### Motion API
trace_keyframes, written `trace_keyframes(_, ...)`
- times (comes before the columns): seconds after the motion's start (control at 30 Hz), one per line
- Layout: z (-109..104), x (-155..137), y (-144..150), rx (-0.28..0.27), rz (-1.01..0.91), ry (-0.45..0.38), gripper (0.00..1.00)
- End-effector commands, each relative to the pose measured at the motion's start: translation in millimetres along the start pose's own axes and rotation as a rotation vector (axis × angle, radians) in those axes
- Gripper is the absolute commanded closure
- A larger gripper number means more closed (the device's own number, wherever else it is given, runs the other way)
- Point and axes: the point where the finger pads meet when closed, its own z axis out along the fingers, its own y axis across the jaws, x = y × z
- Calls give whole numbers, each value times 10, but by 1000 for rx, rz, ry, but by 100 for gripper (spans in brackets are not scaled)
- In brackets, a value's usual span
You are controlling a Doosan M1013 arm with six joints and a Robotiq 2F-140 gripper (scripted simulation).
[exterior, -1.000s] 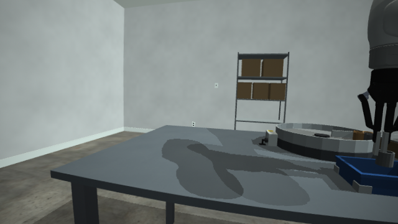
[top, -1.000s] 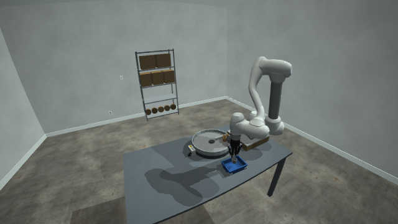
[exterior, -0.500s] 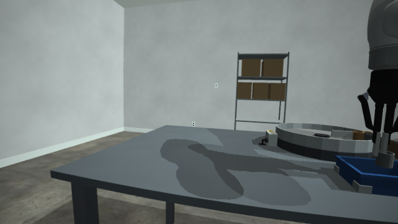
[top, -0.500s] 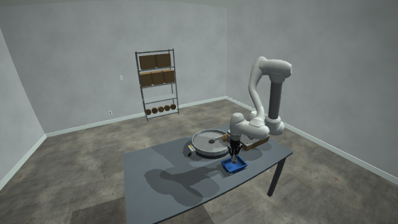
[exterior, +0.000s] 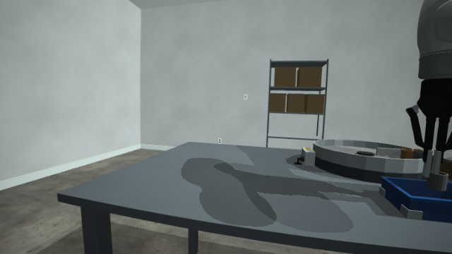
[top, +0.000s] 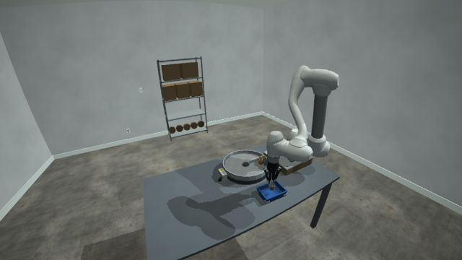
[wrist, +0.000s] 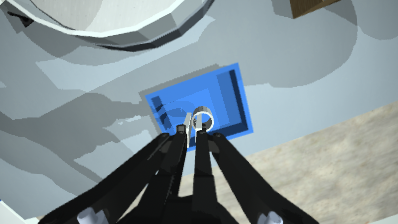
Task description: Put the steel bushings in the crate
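Pale grey walls (top: 231,32) (exterior: 205,42) close in the room, with a rack (top: 179,59) (exterior: 298,63) of boxes well beyond the table (top: 162,206) (exterior: 141,183) (wrist: 280,125).

My gripper (top: 271,181) (exterior: 431,169) (wrist: 194,119) points down, fingers nearly together, clamped on the wall of one steel bushing (top: 272,187) (exterior: 436,181) (wrist: 202,109): one pad sits inside the ring, the other outside. The bushing is over the crate (top: 276,196) (exterior: 429,204) (wrist: 244,96), within its walls as the wrist view has it; I can't tell whether its underside touches anything.

I judge this the placing step. Next I'd ease down until it seats, part the fingers gently so it doesn't roll, and lift straight up. I can't make out how many bushings lie in the crate.

The crate's near wall looks closest to my fingers, with more inside room on the far side. Just behind stands the rim of the turning table (top: 245,175) (exterior: 364,166) (wrist: 150,35), holding brown bushings (top: 260,161) (exterior: 407,153); I'd rise above it before swinging back. Upward looks open.

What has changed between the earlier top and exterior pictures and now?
Nothing clearly moved, and nothing was taken hold of or let go. The tool remains shut on the wall of a gray bushing over the blue crate. The crate and turning table look the same.
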Motion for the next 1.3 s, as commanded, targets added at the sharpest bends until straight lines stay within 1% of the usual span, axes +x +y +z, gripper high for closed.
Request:
trace_keyframes(0.0, 31, -22, -5, 3, 3, -1, 100)
trace_keyframes(0.67, 46, -22, -5, 3, 3, -1, 100)
trace_keyframes(1.27, 279, -25, -12, 3, 3, -1, 100)
